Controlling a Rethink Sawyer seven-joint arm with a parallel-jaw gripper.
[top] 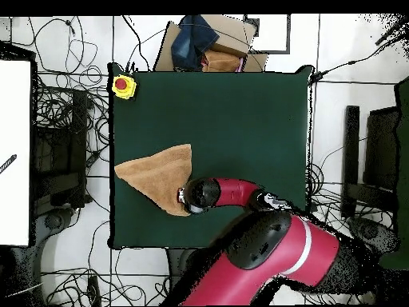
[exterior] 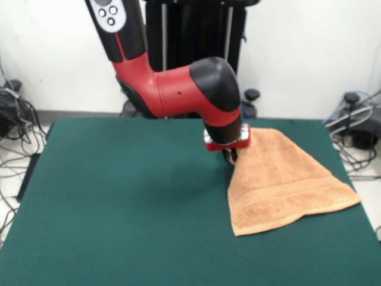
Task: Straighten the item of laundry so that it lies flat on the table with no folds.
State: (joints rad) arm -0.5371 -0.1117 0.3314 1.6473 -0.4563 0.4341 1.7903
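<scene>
The peach-orange towel [exterior: 283,185] lies at the right side of the dark green table [exterior: 119,202]. It fans out from a narrow bunched top to a wide striped lower edge, with folds along its length. My gripper [exterior: 231,156] hangs under the red and black arm at the towel's narrow left end, shut on the cloth there. In the overhead view the towel [top: 153,177] is a triangle near the table's [top: 240,120] left edge, and my gripper [top: 186,199] sits over its lower right corner. The white tag is not visible.
A yellow box with a red button [top: 123,85] sits on the table's corner. A cardboard box with blue cloth [top: 204,41] stands off the table's far edge. Cables and equipment lie on the floor around the table [exterior: 357,128].
</scene>
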